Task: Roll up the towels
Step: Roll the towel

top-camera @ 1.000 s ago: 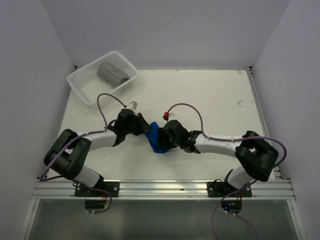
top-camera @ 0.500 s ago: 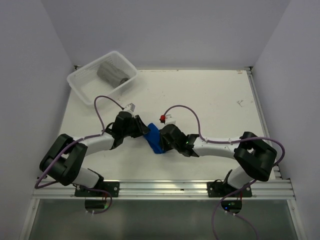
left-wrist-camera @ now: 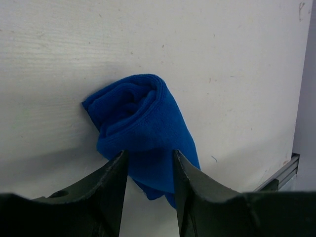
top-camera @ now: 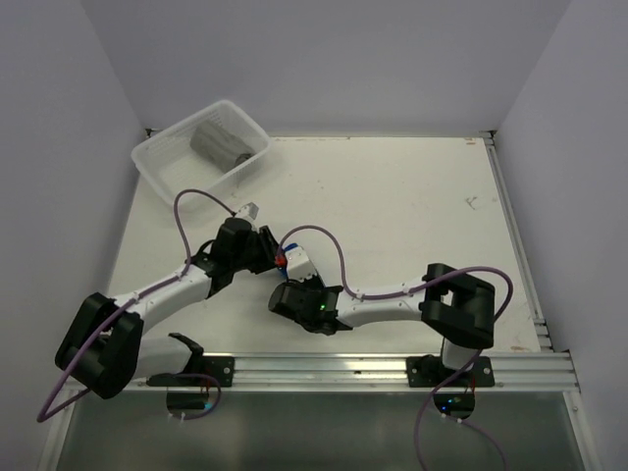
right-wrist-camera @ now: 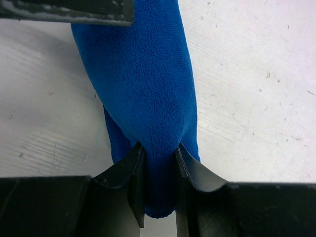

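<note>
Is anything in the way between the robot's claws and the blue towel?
No, nothing visible is in the way. The right gripper pinches one end of the blue towel, and the left gripper hovers open above its other end on the table.

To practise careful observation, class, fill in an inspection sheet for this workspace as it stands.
Surface: white table, lightly scuffed.
Job's things: blue towel rolled, on table; grey towel rolled, in basket.
Clutter: translucent basket at far left corner.
Pincers: right pincer shut on blue towel's end; left pincer open above the roll farther along, holding nothing.
Cables: purple cables loop over both arms.
Surroundings: pale walls; metal rail at near edge.
</note>
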